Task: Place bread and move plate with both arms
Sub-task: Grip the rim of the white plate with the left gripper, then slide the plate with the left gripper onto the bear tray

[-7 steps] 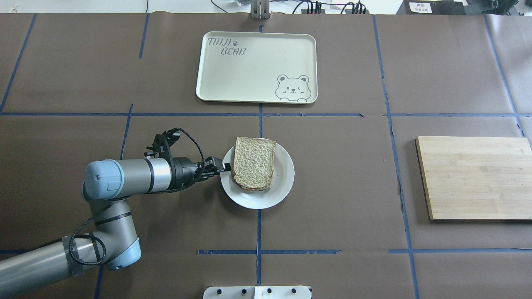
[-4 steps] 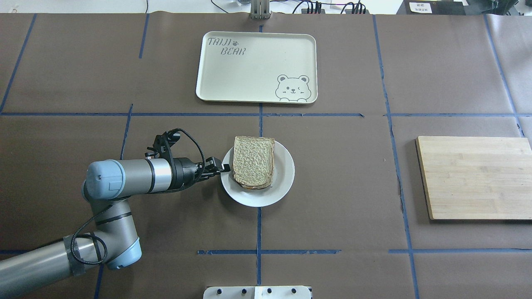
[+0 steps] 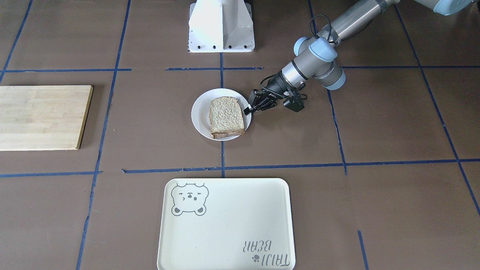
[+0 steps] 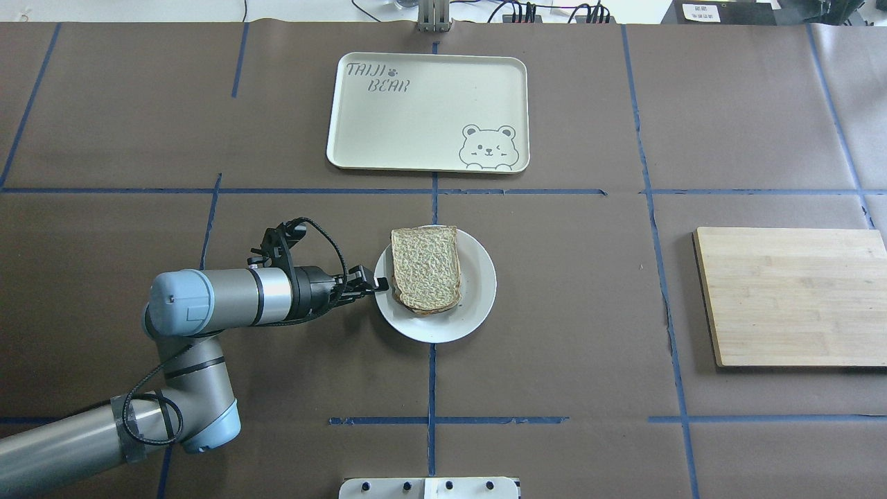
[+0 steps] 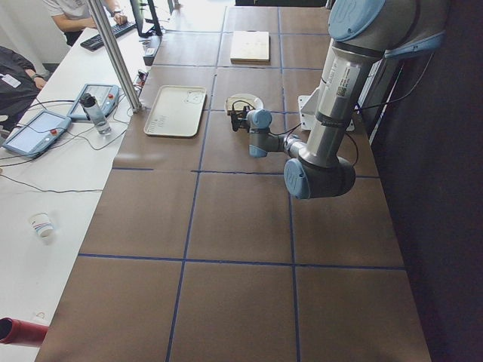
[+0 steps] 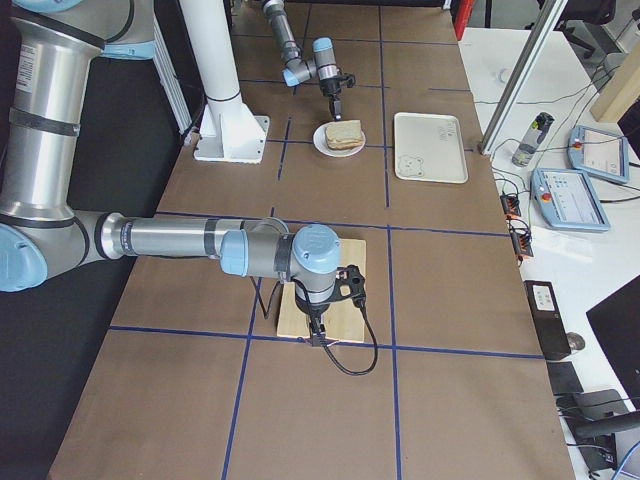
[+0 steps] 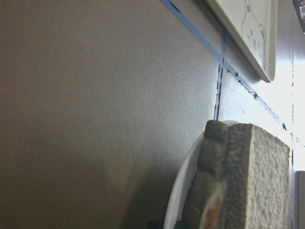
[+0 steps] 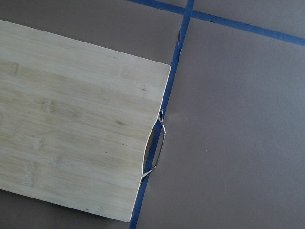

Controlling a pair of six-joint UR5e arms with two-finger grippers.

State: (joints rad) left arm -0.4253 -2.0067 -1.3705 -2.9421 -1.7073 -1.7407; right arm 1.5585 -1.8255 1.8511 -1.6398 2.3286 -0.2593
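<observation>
In the overhead view the plate (image 4: 479,294) sits near the middle of the brown-papered table (image 4: 575,312), on the blue tape line that runs from 12 to 6 o'clock. The bread (image 4: 425,269) lies flat on the plate, shifted towards the 10 o'clock side, with its far edge reaching the rim at 12 o'clock. The left wrist view shows this slice on top of a second layer, with white and orange at the seam between them.

The left gripper (image 4: 378,283) comes in low from 9 o'clock, its hand tilted about halfway between level and straight down. Its black fingers are clamped on the plate's rim at 9 o'clock, just beside the bread's crust.

The cream bear-print tray (image 4: 416,125) lies at 12 o'clock from the plate, well apart from it. The wooden cutting board (image 4: 790,298) lies at 3 o'clock, also well apart.

The right gripper (image 6: 317,338) shows only in the right side view, pointing down over the board's near edge. Whether its fingers are parted or closed cannot be told, and its wrist camera sees only the board and brown paper
</observation>
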